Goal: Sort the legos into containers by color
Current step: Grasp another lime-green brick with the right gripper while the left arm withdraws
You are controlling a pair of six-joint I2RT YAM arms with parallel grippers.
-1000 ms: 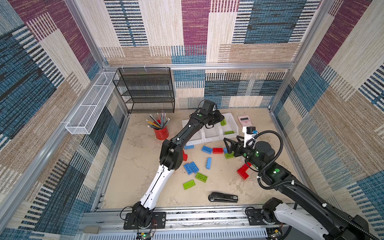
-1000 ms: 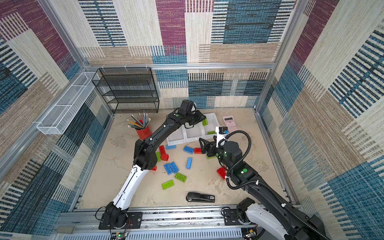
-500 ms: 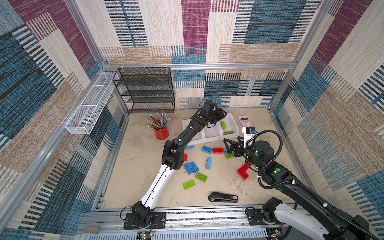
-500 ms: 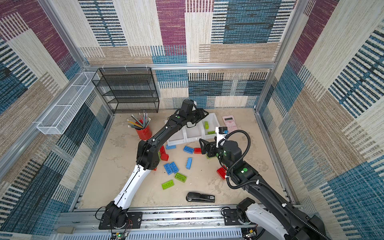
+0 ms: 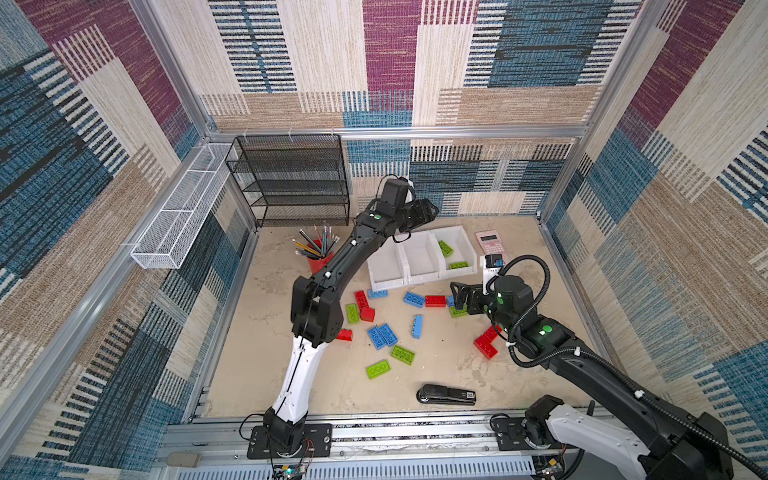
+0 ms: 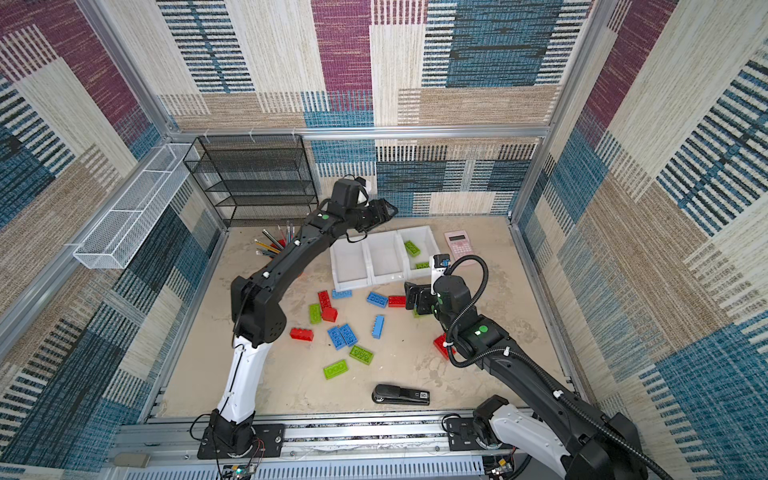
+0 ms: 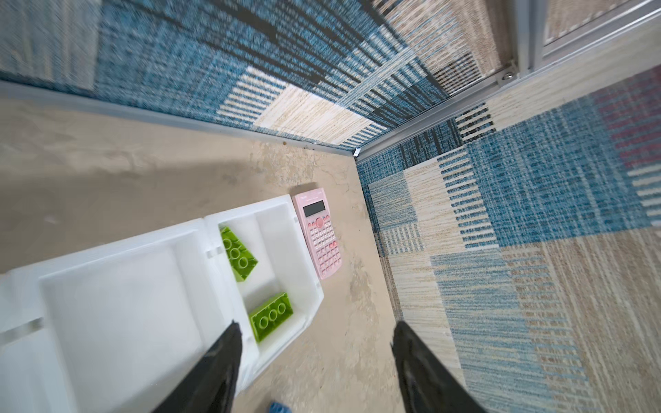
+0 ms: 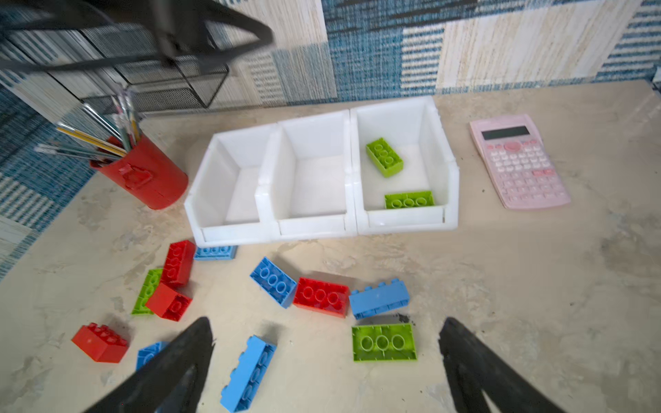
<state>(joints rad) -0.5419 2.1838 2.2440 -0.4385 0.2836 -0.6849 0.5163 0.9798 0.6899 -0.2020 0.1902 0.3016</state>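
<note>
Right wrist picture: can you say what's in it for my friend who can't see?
Three joined white bins sit on a table; the one beside a pink calculator holds two green legos, and the other two look empty. Red, blue and green legos lie scattered before them, under the open right gripper. A red pencil cup stands by the opposite end bin.

Your left arm and right arm are black above a white lower link, each with a green dot. A ribbed black cable loops off the right one. Your left gripper has tapered black fingers.
</note>
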